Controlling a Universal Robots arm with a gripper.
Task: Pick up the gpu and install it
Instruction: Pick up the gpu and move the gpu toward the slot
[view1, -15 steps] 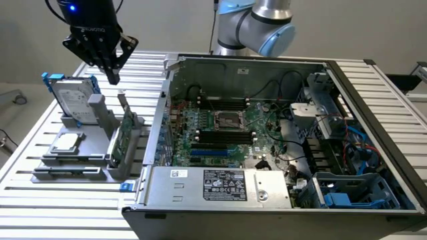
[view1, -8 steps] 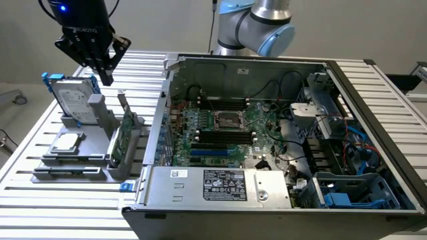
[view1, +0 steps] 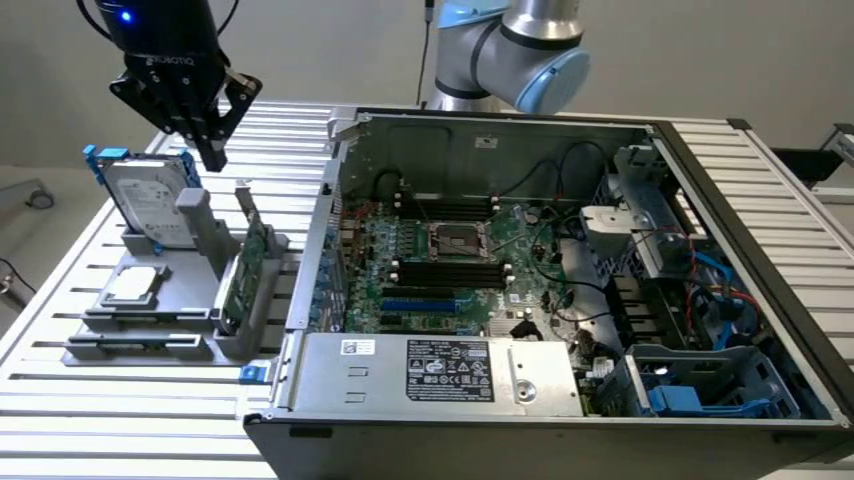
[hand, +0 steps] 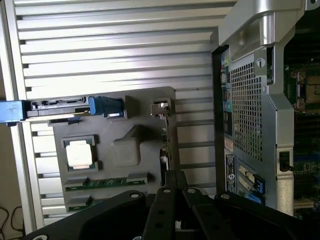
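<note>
Over on the slatted aluminium table (view1: 80, 400) sits a big open grey computer case (view1: 747, 200), and to the exterior view's left of it there's a grey plastic parts holder (view1: 147, 345). The gpu (view1: 238, 275), a thin green card with a silver end bracket, stands on edge in that holder, untouched. The black gripper (view1: 214, 158) hangs above it, clenched on nothing. My worry: the card's thin and parked near the blue-framed silver hard drive (view1: 150, 205), so a slightly off descent could clip the bracket or tip it. The exterior view gives the height gap. The wrist view looks straight down onto the gpu (hand: 164, 145) edge-on, past the fingertips (hand: 170, 182).
</note>
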